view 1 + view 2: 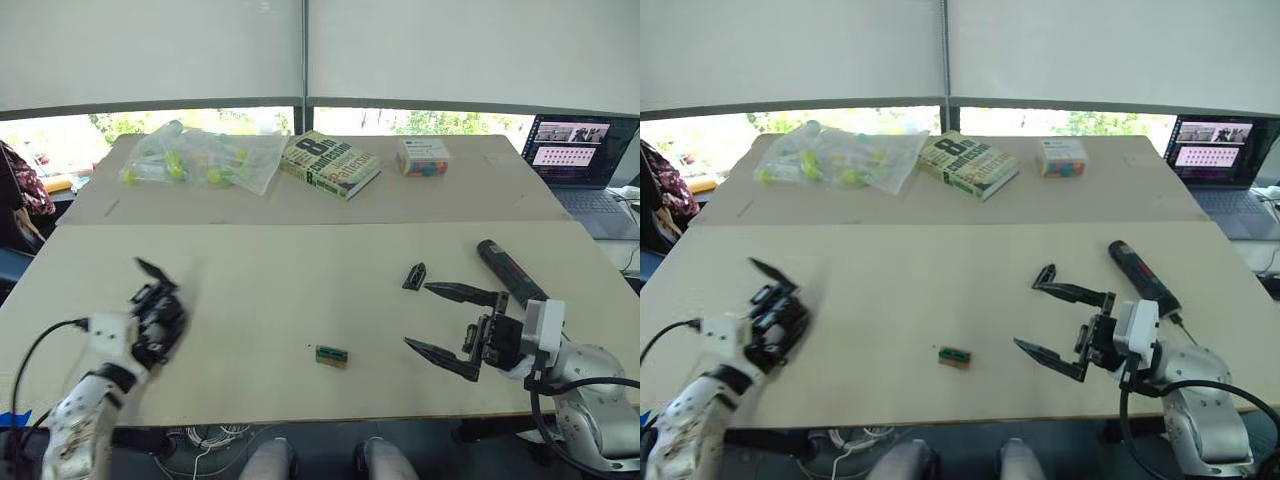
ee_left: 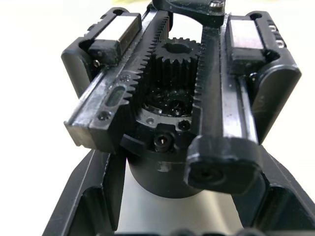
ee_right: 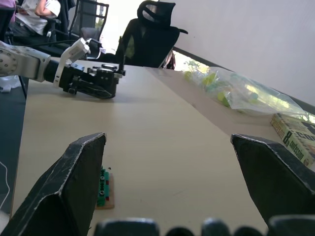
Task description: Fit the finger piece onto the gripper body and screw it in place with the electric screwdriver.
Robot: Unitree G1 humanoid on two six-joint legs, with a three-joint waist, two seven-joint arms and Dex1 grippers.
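Observation:
The gripper body (image 1: 158, 303), a chunky black mechanism with a pointed finger sticking up, is held above the table's near left. My left gripper (image 1: 148, 328) is shut on it. The left wrist view shows its toothed racks and gear (image 2: 174, 64) close up between my fingers (image 2: 86, 206). The finger piece (image 1: 414, 276) lies on the table right of centre. The electric screwdriver (image 1: 510, 270) lies just to its right. My right gripper (image 1: 418, 315) stands open and empty, its upper fingertip just short of the finger piece.
A small green-and-tan block (image 1: 331, 355) lies near the front edge, centre. On the far table are a plastic bag (image 1: 205, 155), a book (image 1: 330, 163) and a small box (image 1: 423, 156); a laptop (image 1: 585, 160) stands beyond its right edge. An office chair (image 3: 147, 29) stands beyond the left side.

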